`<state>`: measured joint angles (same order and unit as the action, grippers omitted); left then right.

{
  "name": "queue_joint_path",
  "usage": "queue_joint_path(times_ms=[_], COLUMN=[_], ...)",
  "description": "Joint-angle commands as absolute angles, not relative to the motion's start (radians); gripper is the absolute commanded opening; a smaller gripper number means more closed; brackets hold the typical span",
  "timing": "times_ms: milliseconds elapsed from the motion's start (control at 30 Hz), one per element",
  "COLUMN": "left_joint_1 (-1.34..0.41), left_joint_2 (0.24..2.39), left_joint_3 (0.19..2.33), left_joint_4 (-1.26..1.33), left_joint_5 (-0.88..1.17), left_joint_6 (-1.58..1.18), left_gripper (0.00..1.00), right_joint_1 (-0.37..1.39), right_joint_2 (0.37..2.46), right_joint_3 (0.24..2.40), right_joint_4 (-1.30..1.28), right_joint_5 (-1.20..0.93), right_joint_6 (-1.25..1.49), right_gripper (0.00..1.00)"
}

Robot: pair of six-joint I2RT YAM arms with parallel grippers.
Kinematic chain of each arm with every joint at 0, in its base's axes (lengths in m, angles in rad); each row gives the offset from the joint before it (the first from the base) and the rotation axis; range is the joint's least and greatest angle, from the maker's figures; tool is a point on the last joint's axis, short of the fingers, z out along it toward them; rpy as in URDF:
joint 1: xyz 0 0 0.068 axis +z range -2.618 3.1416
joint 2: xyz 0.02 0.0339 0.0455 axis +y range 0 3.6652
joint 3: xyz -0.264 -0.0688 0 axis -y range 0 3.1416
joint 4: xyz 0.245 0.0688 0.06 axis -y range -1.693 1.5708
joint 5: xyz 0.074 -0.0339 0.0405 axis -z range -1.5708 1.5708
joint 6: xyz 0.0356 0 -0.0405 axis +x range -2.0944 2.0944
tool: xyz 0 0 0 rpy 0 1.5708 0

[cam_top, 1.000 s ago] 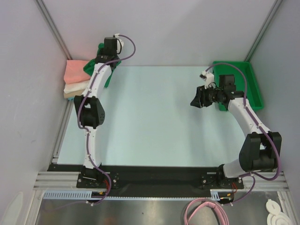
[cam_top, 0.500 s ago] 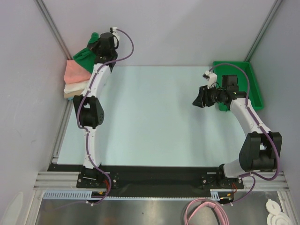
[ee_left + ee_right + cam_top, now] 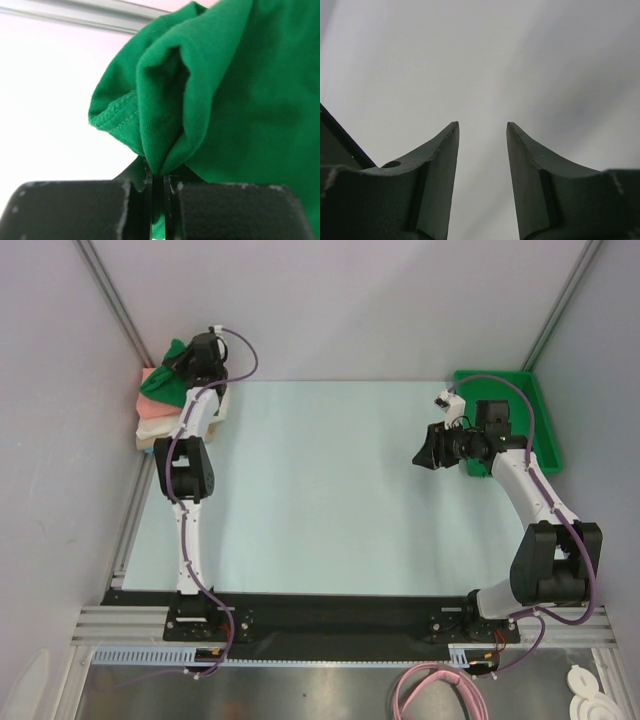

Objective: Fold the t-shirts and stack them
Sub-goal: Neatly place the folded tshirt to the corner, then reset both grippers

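Four t-shirts (image 3: 160,385) — one green, three folded — plus one bin (image 3: 538,408).

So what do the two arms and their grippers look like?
The left arm and right arm have white links, black joint housings and a purple cable looping alongside. The left gripper and right gripper are plain black, two-fingered.

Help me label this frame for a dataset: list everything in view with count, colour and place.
folded t-shirts: three; pink, white, tan; stacked at the table's far left corner
green t-shirt: one; dark green; held over that stack
bin: one; green; far right of the table
table: one; pale blue
cable: one coil; pink; in front of the right arm's base
left gripper: black; shut on the green t-shirt
right gripper: black; open, empty, beside the bin
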<state>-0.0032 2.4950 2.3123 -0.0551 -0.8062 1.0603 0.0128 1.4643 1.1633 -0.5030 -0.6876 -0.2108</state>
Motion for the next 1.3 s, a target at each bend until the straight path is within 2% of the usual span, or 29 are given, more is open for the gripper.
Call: queue_joint_path(times_ms=[0, 300, 667, 733, 767, 833, 867, 933, 1033, 1133, 1233, 1267], left_joint_1=[0.023, 0.066, 0.080, 0.081, 0.080, 0.075, 0.074, 0.054, 0.009, -0.090, -0.162, -0.175], left_joint_2=[2.540, 2.634, 2.646, 2.646, 2.642, 2.611, 2.588, 2.485, 2.319, 2.134, 1.912, 1.857], left_joint_3=[2.411, 2.450, 2.437, 2.436, 2.428, 2.364, 2.318, 2.206, 1.897, 1.681, 1.548, 1.537], left_joint_4=[0.086, 0.159, 0.222, 0.235, 0.254, 0.343, 0.383, 0.460, 0.553, 0.638, 0.548, 0.479], left_joint_5=[-0.788, -0.779, -0.746, -0.759, -0.768, -0.804, -0.808, -0.805, -0.769, -0.753, -0.707, -0.687], left_joint_6=[1.152, 1.197, 1.175, 1.178, 1.178, 1.180, 1.178, 1.138, 1.066, 1.022, 0.860, 0.713], left_gripper=[0.00, 0.02, 0.12, 0.34, 0.63, 0.90, 1.00, 1.00, 1.00, 1.00, 1.00, 1.00], right_joint_1=[0.008, -0.021, -0.025, -0.026, -0.026, -0.028, -0.028, -0.028, -0.028, -0.035, -0.052, -0.057], right_joint_2=[1.465, 1.488, 1.491, 1.491, 1.493, 1.489, 1.488, 1.486, 1.474, 1.431, 1.350, 1.324], right_joint_3=[1.160, 1.157, 1.155, 1.155, 1.155, 1.155, 1.155, 1.155, 1.149, 1.128, 1.062, 1.042], right_joint_4=[-0.476, -0.474, -0.472, -0.471, -0.471, -0.471, -0.471, -0.469, -0.465, -0.427, -0.322, -0.295], right_joint_5=[-0.699, -0.706, -0.698, -0.701, -0.703, -0.707, -0.709, -0.709, -0.709, -0.701, -0.677, -0.666], right_joint_6=[-0.216, -0.213, -0.213, -0.213, -0.216, -0.216, -0.216, -0.218, -0.221, -0.215, -0.181, -0.172], right_gripper=[0.48, 0.48, 0.48, 0.48, 0.48, 0.48, 0.48, 0.49, 0.49, 0.49, 0.54, 0.56])
